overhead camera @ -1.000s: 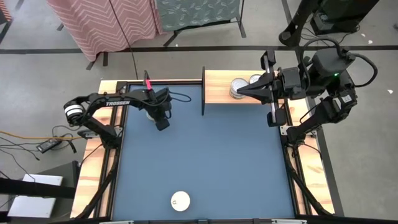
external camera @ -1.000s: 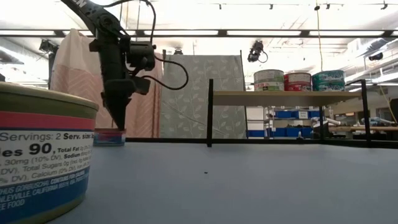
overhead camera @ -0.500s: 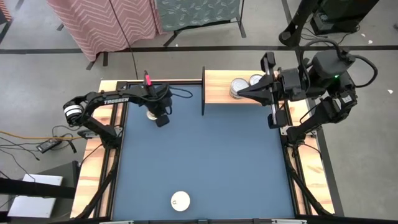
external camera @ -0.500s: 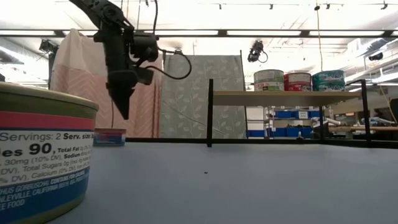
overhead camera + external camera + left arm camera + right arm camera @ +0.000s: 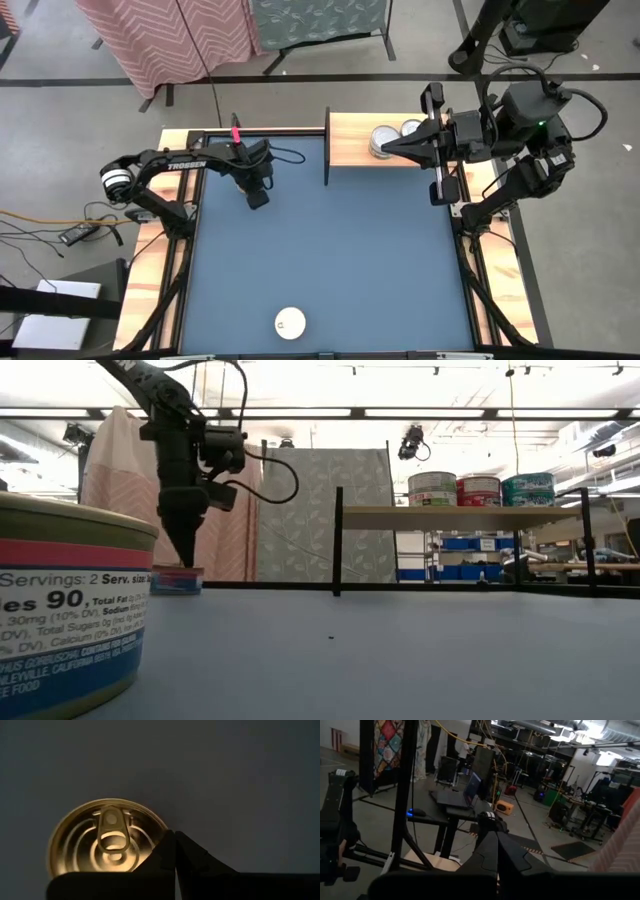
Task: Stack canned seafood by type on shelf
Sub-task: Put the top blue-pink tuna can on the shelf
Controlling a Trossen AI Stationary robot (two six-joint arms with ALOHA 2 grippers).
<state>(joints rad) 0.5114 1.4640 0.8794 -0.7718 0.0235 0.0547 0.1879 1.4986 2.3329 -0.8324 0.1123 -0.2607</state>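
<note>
Canned seafood in several spots around the blue table (image 5: 330, 250). Three tins on the shelf (image 5: 450, 516), side by side in the low view: a pale-labelled tin (image 5: 432, 489), a red-labelled tin (image 5: 478, 491) and a teal-labelled tin (image 5: 527, 489). From above, only two silver lids visible there, at about 1 o'clock on the table, the rest hidden under the right arm. Shelf itself a light-wood plank (image 5: 350, 142) with dark uprights, set along the far edge of the table.

White-lidded tin (image 5: 290, 322) alone at 6 o'clock, near the front edge; same tin looming very close at the low view's left edge (image 5: 65, 610), red band and printed nutrition text on its side.

Gold-lidded tin (image 5: 107, 837) at about 11 o'clock, pull tab showing in the left wrist view; seen from the low camera as a small tin with a red and blue side (image 5: 176, 580).

Left gripper (image 5: 186, 556) pointing straight down just above that gold tin, fingers pressed together to a point, holding nothing. Not clear whether the tip touches the lid.

Right gripper (image 5: 382, 147) held level high above the shelf at 1 o'clock, fingers pinched together, nothing between them.
</note>
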